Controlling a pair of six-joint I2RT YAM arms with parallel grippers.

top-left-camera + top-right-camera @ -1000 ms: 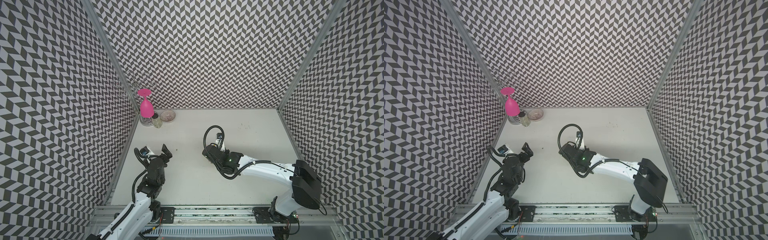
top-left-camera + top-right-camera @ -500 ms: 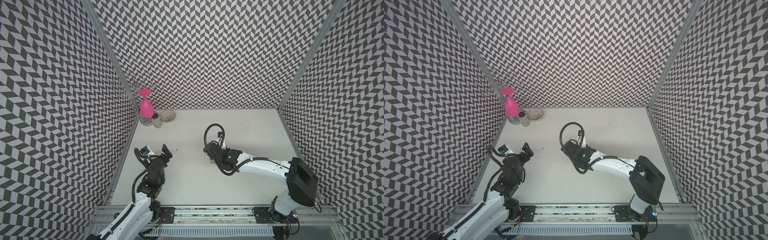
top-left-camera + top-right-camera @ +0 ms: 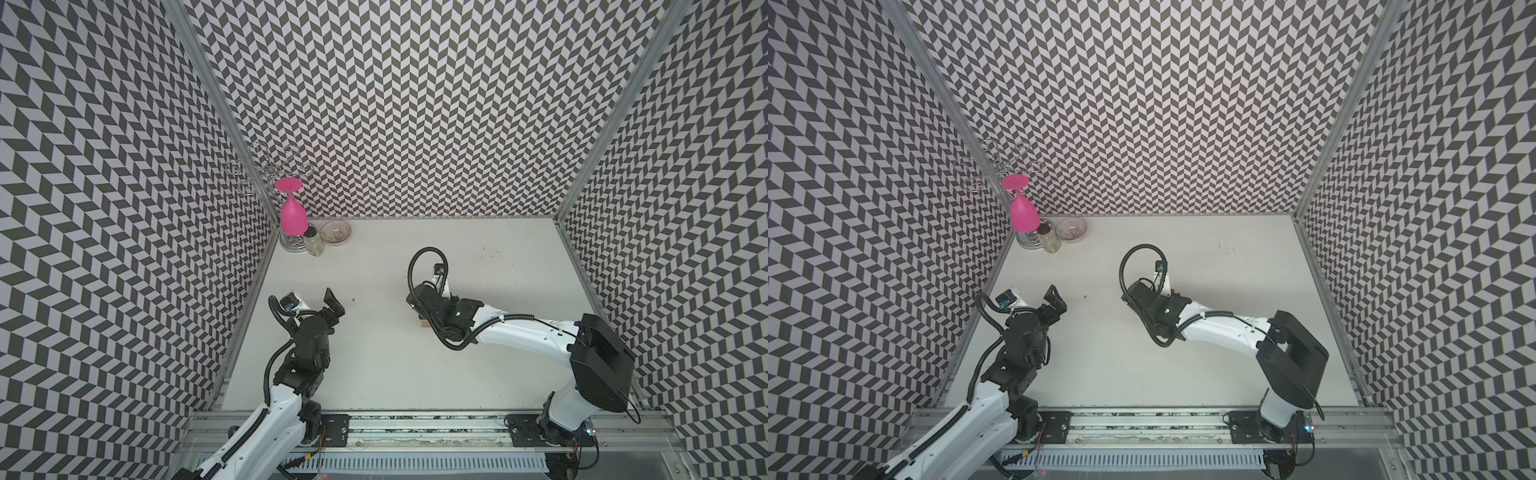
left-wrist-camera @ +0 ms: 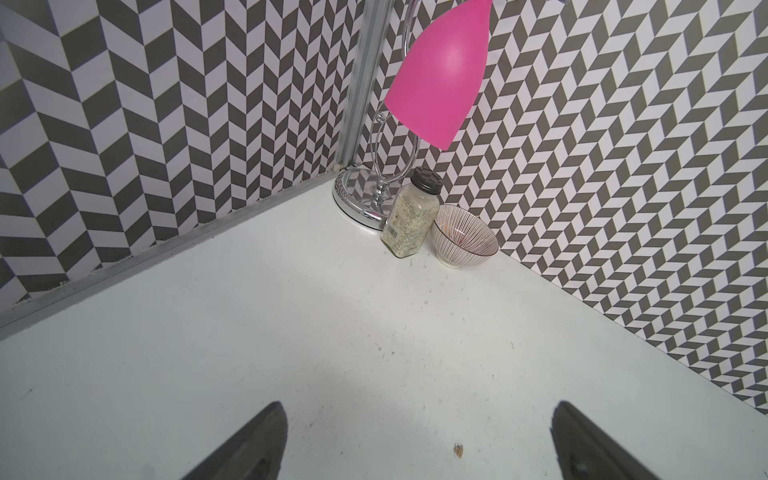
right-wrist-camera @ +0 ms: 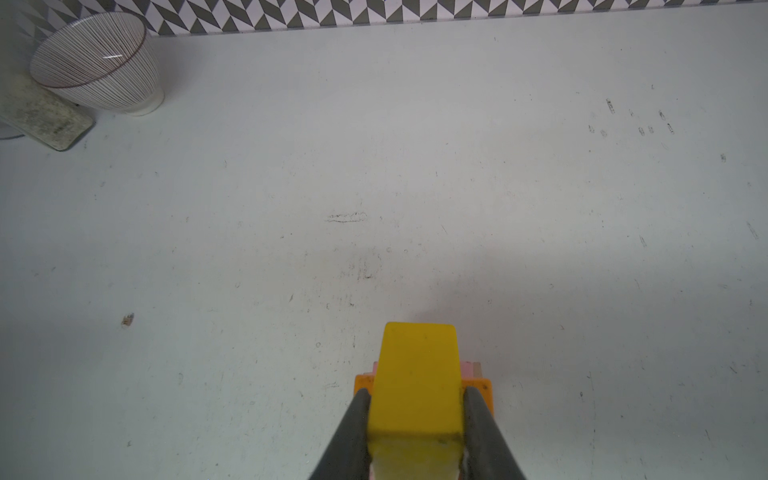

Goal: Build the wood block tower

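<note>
We see the right gripper [image 5: 415, 395] clamped on the yellow block [image 5: 417, 365], directly over the orange piece [image 5: 485, 388] of the tower [image 3: 424, 333] at mid-table (pink edges peek out beneath). The left gripper [image 4: 417, 411] hangs spread wide, empty, over the near-left table [image 4: 291, 332], well apart.

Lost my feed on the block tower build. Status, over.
Left tool open, empty. Right tool shut on yellow block, over the orange block of the tower; seated or not, cannot tell. Bowl, spice jar and pink goblet far off in corner.
</note>
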